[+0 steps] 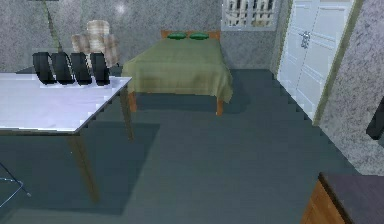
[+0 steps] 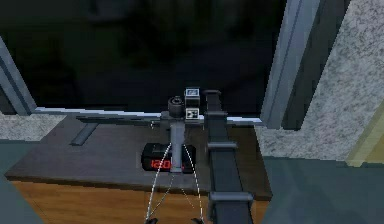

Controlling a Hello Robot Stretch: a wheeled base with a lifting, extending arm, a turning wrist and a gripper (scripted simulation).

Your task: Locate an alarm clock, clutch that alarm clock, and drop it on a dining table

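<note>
A small black box with a red face, shaped like an alarm clock [image 2: 157,158], lies on a dark wooden desktop [image 2: 100,158] under a dark window. The arm's bar rises just right of it, and the gripper [image 2: 172,148] stands at the clock. I cannot tell whether it holds anything. In the forward view a white dining table [image 1: 40,108] stands at the left, with four black curved pieces standing on it near its far edge.
A bed with a green cover [image 1: 178,68] stands ahead, with an armchair [image 1: 98,42] to its left and white double doors [image 1: 318,50] at the right. A wooden cabinet corner [image 1: 345,200] juts in at the bottom right. A thin dark bar [image 2: 90,129] lies on the desk.
</note>
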